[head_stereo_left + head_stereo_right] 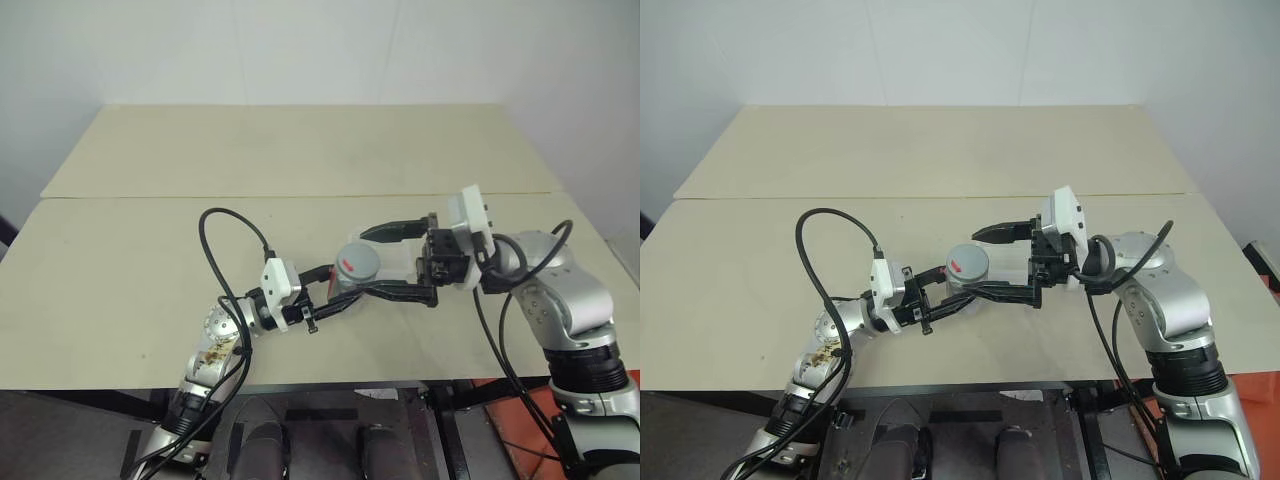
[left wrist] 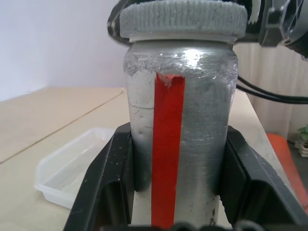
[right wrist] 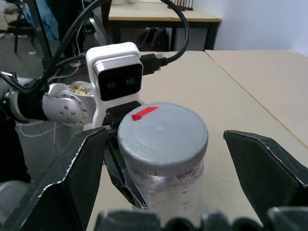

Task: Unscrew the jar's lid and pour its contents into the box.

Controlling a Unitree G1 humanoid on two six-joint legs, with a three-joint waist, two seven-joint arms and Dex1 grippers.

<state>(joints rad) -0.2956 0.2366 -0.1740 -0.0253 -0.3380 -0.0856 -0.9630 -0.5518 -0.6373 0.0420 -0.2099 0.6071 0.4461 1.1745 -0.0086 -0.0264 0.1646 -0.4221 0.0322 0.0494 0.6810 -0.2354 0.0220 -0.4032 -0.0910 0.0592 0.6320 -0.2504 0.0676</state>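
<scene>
The left gripper (image 1: pixel 335 300) is clamped on the jar (image 2: pixel 179 144), its two black fingers (image 2: pixel 103 183) pressed against opposite sides of the silvery body. In the left wrist view a red strip of tape runs down the front of the jar between those fingers. The jar is held up off the beige table (image 1: pixel 200 200), close to the middle of the head views and tipped a little toward the camera, so its top faces up.

The lid (image 3: pixel 162 137) is on the jar's mouth: a grey ribbed cap with a small red mark at about 11 o'clock on its flat top, as the right wrist view shows it.

The right gripper (image 1: pixel 385 260) comes in from 3 o'clock and points across at the lid. Its jaws stand wide apart, one finger (image 1: pixel 395 231) at the far side of the lid, at about 12 o'clock from it, and the other at the near side, at about 6 o'clock. In the right wrist view there is a clear gap between each finger and the lid's rim, so it grips nothing.

The box (image 2: pixel 72 171), a shallow clear plastic tray, lies on the table behind the jar, in the left wrist view; it looks empty. The contents cannot be made out through the jar's silvery wall.
</scene>
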